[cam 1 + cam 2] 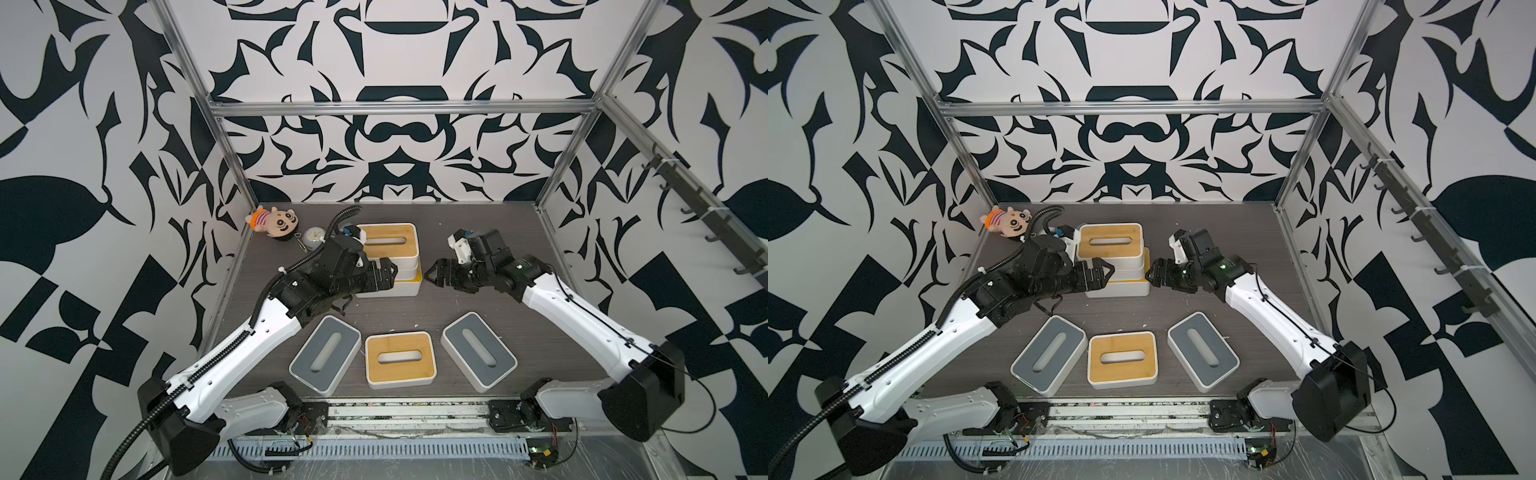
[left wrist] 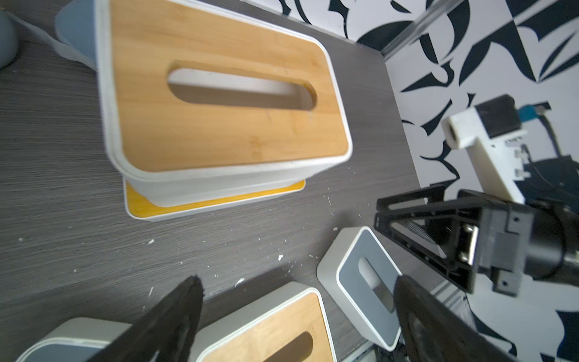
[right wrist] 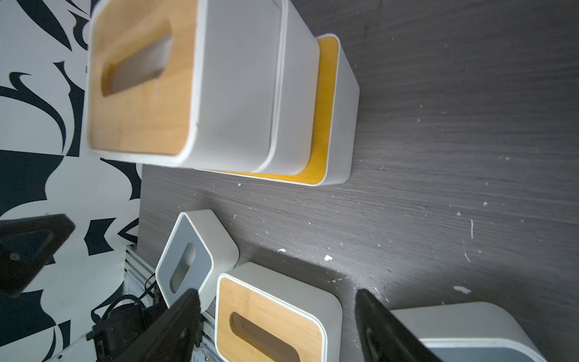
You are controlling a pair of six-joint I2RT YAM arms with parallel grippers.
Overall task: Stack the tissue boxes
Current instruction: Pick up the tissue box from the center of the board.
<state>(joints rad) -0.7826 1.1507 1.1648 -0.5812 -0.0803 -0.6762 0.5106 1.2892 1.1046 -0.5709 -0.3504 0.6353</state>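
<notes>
At the back centre of the table stands a stack of tissue boxes: a bamboo-lidded box point(image 1: 387, 241) point(image 1: 1109, 241) on top, another white box under it, and the larger yellow-lidded box point(image 1: 419, 277) point(image 3: 326, 103) at the bottom. Along the front lie a grey-lidded box point(image 1: 326, 353), a bamboo-lidded box point(image 1: 400, 358) and a second grey-lidded box point(image 1: 478, 351). My left gripper point(image 1: 390, 274) point(image 2: 296, 282) is open in front of the stack. To the right of the stack my right gripper point(image 1: 432, 275) point(image 3: 277, 294) is open, a little apart. Neither holds anything.
A plush doll point(image 1: 274, 222) and a small round clock point(image 1: 314, 237) sit at the back left corner. A blue-grey item point(image 2: 75, 31) lies by the stack's back left corner. Metal frame posts point(image 1: 232, 166) edge the table. Bare tabletop point(image 1: 478, 299) separates stack and front row.
</notes>
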